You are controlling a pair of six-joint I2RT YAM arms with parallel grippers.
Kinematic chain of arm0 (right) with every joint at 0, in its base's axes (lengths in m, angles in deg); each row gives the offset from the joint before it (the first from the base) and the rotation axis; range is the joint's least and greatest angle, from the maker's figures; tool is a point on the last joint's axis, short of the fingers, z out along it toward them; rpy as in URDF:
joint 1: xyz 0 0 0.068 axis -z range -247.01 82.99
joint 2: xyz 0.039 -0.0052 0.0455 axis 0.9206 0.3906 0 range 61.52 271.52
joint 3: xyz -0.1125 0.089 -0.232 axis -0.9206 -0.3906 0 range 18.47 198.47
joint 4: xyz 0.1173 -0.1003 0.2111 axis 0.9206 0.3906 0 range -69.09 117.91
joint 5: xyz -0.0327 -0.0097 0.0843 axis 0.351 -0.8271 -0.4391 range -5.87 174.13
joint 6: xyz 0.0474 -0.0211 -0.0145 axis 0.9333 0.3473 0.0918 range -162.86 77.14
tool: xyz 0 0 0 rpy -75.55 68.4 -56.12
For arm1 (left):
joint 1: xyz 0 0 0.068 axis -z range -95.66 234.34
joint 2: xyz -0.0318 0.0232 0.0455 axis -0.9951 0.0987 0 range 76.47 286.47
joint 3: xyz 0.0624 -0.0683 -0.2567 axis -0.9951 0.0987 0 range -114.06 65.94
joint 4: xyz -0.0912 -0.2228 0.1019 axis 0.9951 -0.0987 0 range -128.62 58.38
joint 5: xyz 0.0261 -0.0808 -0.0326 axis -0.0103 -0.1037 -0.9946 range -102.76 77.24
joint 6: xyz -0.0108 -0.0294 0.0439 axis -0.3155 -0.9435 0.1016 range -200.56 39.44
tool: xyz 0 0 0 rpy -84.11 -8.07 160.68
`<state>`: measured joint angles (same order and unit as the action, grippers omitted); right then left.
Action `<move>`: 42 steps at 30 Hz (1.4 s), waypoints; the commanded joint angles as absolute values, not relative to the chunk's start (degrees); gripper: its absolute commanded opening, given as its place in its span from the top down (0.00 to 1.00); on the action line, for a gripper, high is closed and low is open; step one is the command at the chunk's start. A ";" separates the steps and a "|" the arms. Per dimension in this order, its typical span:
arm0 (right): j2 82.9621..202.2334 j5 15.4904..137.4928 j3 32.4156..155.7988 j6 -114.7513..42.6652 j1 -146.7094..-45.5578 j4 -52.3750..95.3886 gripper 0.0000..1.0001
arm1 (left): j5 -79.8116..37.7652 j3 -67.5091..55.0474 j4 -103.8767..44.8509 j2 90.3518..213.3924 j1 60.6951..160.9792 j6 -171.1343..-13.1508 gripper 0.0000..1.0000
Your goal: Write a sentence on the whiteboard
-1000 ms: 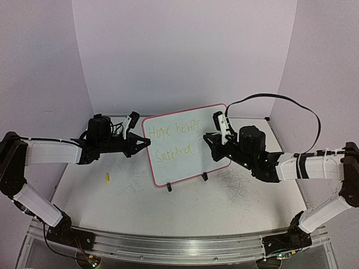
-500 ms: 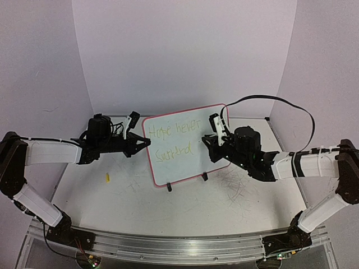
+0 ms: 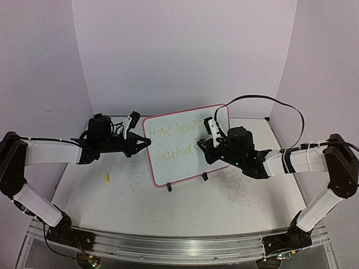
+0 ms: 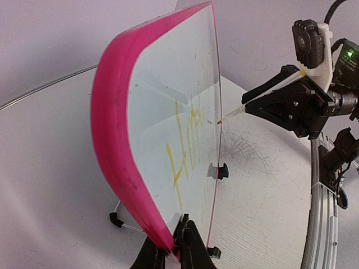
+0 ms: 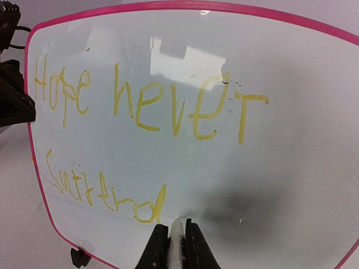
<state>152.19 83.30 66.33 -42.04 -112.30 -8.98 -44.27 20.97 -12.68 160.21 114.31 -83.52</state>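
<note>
Whiteboard [image 3: 175, 168], one, stands on the surface [image 3: 140, 210] on two black clip feet [image 3: 169, 188], between the two sets of fingers. Its face is white with rounded corners and a thin pink-red frame. One sentence [image 3: 178, 129] in yellow runs across it in two lines: "Hope never" above, roughly "Surrend" below. The left fingers [image 4: 193, 255] pinch narrowly on the board's frame edge. The right fingers [image 5: 197, 249] clamp one white marker [image 5: 176, 241], its tip at the board just past the last letter. One small yellow piece [image 3: 106, 177] lies on the near side of the left fingers. Grey scratch marks [image 3: 233, 182] spread beneath the right ones.
</note>
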 commanded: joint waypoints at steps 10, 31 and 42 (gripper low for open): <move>154.61 80.40 67.60 -40.31 -112.17 -12.66 1.00 | -36.82 20.07 -16.94 161.54 113.69 -75.90 1.00; 153.01 91.61 65.76 -38.46 -112.17 -12.50 1.00 | -36.97 20.01 -17.03 161.74 113.70 -75.90 1.00; 153.03 89.80 66.57 -39.14 -112.15 -15.83 1.00 | -37.03 19.97 -17.03 161.81 113.69 -75.89 1.00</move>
